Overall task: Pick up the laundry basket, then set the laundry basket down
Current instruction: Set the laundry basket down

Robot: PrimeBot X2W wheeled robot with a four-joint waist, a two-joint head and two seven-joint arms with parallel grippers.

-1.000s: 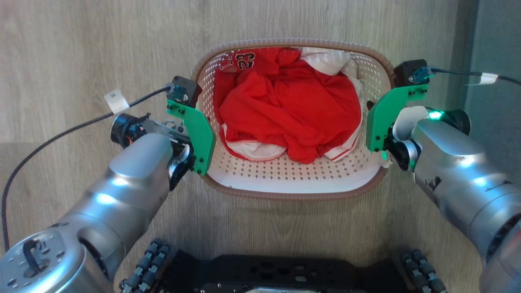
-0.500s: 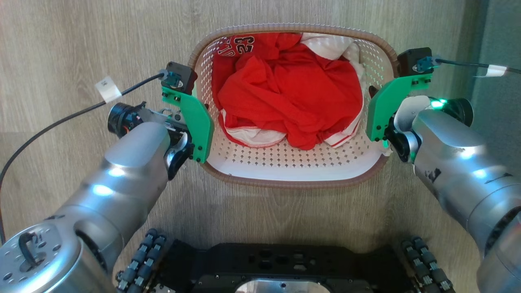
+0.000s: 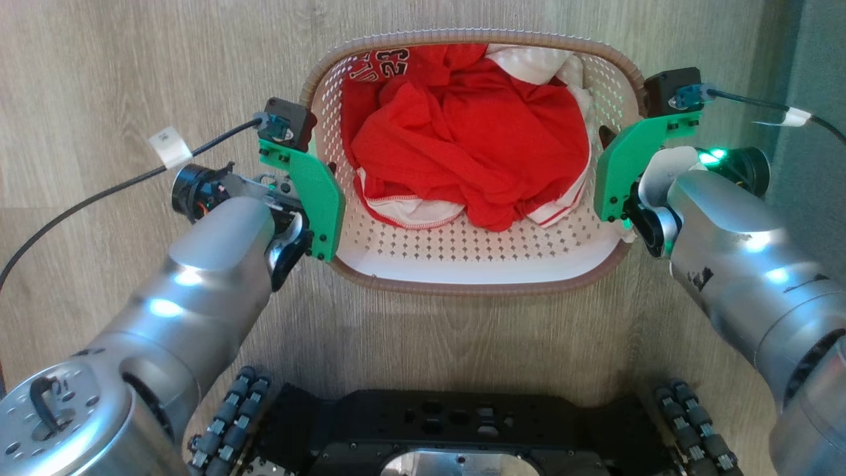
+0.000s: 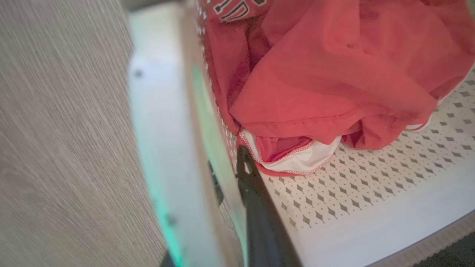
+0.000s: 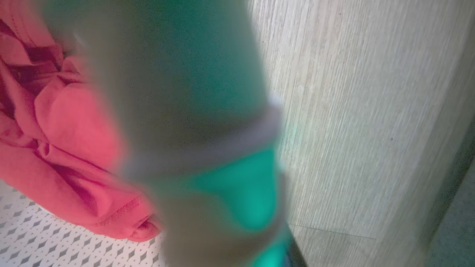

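- the whole head view has shifted over the last second. the floor seam on the left and the robot base both sit further up the frame, so the camera itself has moved. most of the basket's drift toward the far edge comes from that.
- beyond that shift, the laundry basket looks slightly wider than a second ago and keeps its place between the two arms. i judge it is going down with them, so the set-down is under way.
- the basket sits centred ahead of the robot base, with red-and-white clothing heaped in its far half.
- the left gripper is closed on the basket's left wall. the left wrist view shows one dark finger inside, pressed against the perforated wall.
- the right gripper straddles the right wall with a dark tip just inside the rim. it appears clamped there, though how firmly is hard to read.
- both outer fingers and the side handles are hidden behind the green camera mounts.
- the right wrist view is largely covered by a blurred grey-green shape close to the lens.
- from above, i cannot tell whether the basket's underside is clear of the floor.
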